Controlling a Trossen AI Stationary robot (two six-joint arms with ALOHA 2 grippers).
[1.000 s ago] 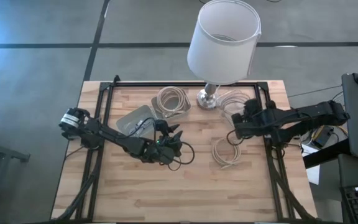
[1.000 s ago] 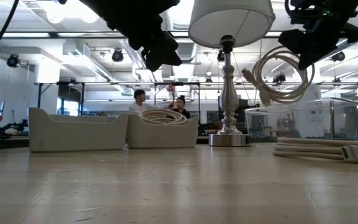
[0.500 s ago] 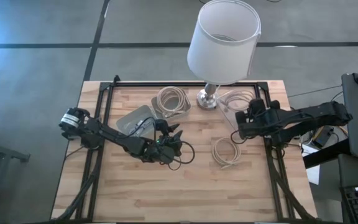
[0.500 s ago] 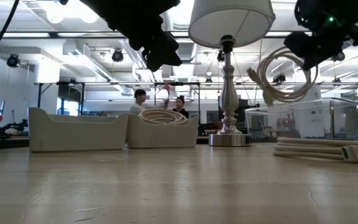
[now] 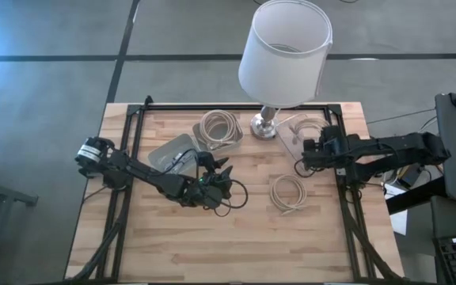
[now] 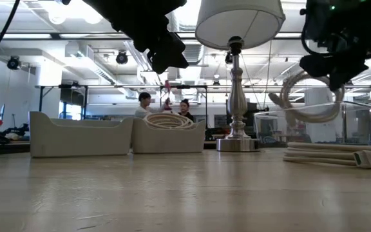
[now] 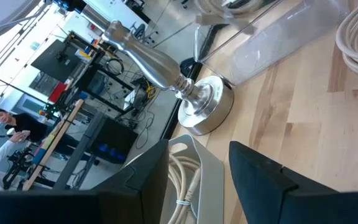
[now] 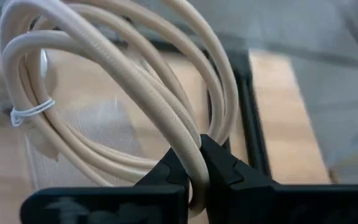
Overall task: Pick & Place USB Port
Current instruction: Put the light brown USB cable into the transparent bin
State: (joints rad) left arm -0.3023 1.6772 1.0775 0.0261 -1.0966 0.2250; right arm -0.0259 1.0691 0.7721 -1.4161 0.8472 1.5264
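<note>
The right gripper (image 8: pixel 194 171) holds a coiled cream USB cable (image 8: pixel 114 93) above the clear plastic bin (image 5: pixel 303 134) at the right rear of the wooden bench (image 5: pixel 236 237), its jaws clenched on the loops of the coil. In the low view the coil (image 6: pixel 311 100) hangs lower than it did a second ago, its bottom loop now below the rim of the clear bin (image 6: pixel 301 125), where before it hung about level with that rim. From above, the right gripper (image 5: pixel 317 150) has drawn back toward the bench's right edge, and the cable under it is mostly hidden by the arm.

The left gripper (image 5: pixel 212 186) hovers near the middle of the bench, unchanged from the earlier frames, with its jaws released and nothing between them, as the left wrist view shows (image 7: pixel 194 180).

A second coiled cable (image 5: pixel 287 194) lies flat on the bench in front of the clear bin, where it lay a second ago. A third coil (image 5: pixel 218 127) rests in a grey tray (image 5: pixel 216 144) at the rear centre, beside an empty grey tray (image 5: pixel 169 154) of the same kind. A table lamp (image 5: pixel 285 51) with a white shade stands at the back, its metal base (image 5: pixel 266 125) between the grey tray with the coil and the clear bin.

In the low view, two people (image 6: pixel 166 106) show far off in the room beyond the bench; one now holds an arm raised.
</note>
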